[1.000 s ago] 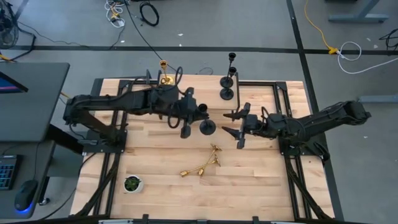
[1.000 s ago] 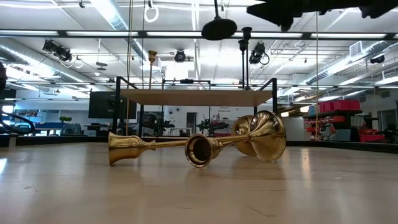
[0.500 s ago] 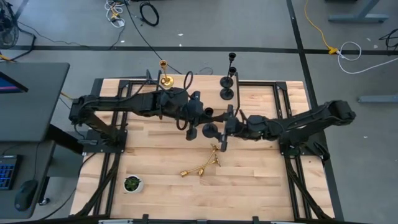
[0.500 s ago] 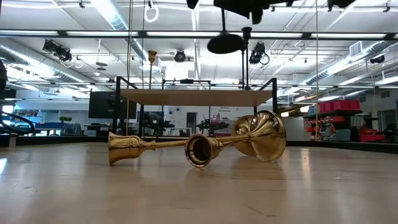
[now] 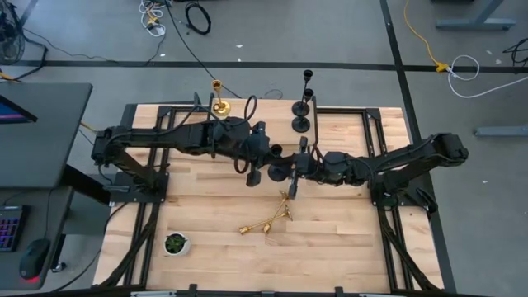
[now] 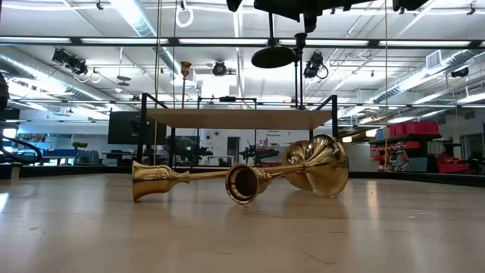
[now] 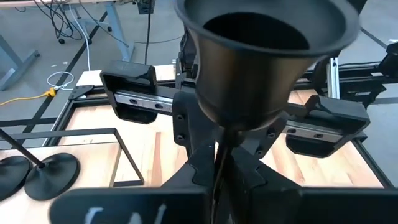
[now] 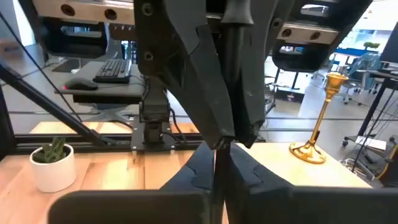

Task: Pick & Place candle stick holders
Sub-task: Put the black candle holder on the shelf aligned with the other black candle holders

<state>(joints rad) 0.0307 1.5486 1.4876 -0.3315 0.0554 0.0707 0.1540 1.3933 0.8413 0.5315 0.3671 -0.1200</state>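
My left gripper (image 5: 269, 159) holds a black candle stick holder (image 5: 279, 171) above the table's middle. Its flared base (image 6: 273, 57) hangs in the air in the low view. My right gripper (image 5: 290, 166) reaches in from the right and is shut on the same holder. Gold holders (image 5: 268, 219) lie on their sides on the wood below. One gold holder (image 5: 219, 99) and two black ones (image 5: 302, 120) stand upright on their bases at the far edge. My left gripper pinches the black holder's thin stem (image 7: 219, 155) between its two fingers, below the cup. Its fingers (image 8: 186, 81) come at the stem from the left, tilted down. The holder is lifted clear of the table, base lowest. My right gripper pinches the same stem (image 8: 216, 171) between its two fingers, right beside the left gripper's fingertips. It comes in about level from the table's right side.
A small white pot with a green plant (image 5: 175, 243) stands near the front left. A dark metal frame (image 5: 363, 115) runs along the table's far and side edges. The near half of the wooden top (image 5: 330, 247) lies bare apart from the gold holders and the white pot.
My right gripper has moved toward the table's left, up to the held black holder, and has shut on its stem. My left gripper has shifted a little toward the right with the holder, and the base now hangs somewhat lower.
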